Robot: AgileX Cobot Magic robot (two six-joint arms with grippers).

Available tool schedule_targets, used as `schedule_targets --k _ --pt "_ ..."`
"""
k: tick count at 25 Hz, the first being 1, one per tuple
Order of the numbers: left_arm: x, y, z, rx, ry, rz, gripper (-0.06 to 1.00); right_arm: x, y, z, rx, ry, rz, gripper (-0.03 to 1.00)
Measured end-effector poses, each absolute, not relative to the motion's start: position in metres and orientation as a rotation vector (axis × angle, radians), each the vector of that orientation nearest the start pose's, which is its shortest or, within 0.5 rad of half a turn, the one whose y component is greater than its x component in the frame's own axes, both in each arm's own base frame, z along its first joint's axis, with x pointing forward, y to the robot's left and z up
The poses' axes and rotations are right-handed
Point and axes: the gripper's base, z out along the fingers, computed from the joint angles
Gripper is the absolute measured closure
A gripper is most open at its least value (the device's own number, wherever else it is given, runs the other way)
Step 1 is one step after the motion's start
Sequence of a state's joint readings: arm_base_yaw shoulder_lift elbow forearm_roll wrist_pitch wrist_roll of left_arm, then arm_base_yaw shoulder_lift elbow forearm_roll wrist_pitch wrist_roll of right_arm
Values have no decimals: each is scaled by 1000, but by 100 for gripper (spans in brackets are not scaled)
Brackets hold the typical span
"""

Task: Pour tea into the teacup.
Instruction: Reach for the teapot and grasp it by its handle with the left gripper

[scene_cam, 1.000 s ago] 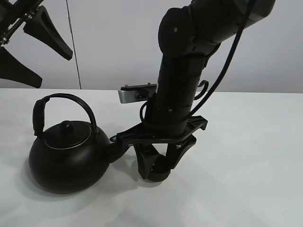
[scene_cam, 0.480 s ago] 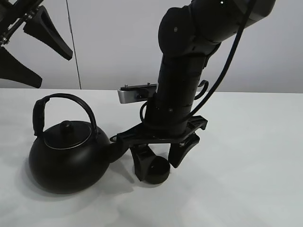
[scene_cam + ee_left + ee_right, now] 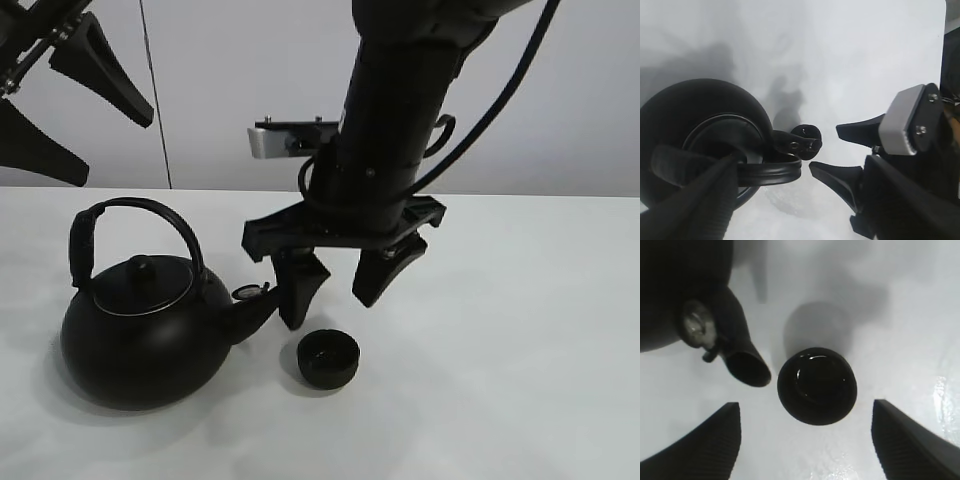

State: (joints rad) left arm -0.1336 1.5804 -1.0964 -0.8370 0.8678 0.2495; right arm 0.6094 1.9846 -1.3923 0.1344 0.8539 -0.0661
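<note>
The small black teacup (image 3: pixel 328 358) stands upright on the white table, just right of the spout (image 3: pixel 252 308) of the big black kettle (image 3: pixel 140 335). My right gripper (image 3: pixel 332 308) hangs open and empty a little above the cup. In the right wrist view the teacup (image 3: pixel 817 385) lies between the spread fingers (image 3: pixel 705 445), with the spout (image 3: pixel 742 365) beside it. My left gripper (image 3: pixel 112 145) is open and empty, high above the table's back left, over the kettle. In the left wrist view the kettle (image 3: pixel 685 125) lies below and the cup (image 3: pixel 809 133) peeks out past the spout.
The white table (image 3: pixel 530 340) stretches to the right of the cup. The kettle's arched handle (image 3: pixel 135 215) stands upright. The right arm's silver wrist camera (image 3: pixel 285 138) juts out above the kettle's spout.
My right gripper was shut on the teacup on the table; it has opened, let the cup go and risen straight up. The cup stays by the spout. The left arm has not moved.
</note>
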Motion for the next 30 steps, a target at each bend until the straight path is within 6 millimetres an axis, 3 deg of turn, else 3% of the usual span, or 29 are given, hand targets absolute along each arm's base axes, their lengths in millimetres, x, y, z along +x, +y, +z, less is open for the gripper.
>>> schedule_targets --k 5,9,14,18,22,25,27,30 --pt "308 -93 263 -104 2649 -966 44 322 227 211 -836 2719 226 46" --pt "308 -93 263 -104 2649 -966 44 339 189 241 -683 2671 135 46" --pt "308 -93 263 -104 2649 -966 44 367 100 290 -392 2600 -11 46" --pt "308 -93 263 -104 2649 -966 44 365 13 320 -153 2569 -182 46" --pt "308 -93 263 -104 2649 -966 44 336 -61 350 45 2558 -327 46" --pt "308 -93 263 -104 2649 -966 44 304 -90 380 190 2481 -348 46" --pt "308 -93 263 -104 2649 -966 44 276 -92 406 240 2410 -344 46" --pt "308 -93 263 -104 2649 -966 44 230 -74 445 235 2284 -328 46"
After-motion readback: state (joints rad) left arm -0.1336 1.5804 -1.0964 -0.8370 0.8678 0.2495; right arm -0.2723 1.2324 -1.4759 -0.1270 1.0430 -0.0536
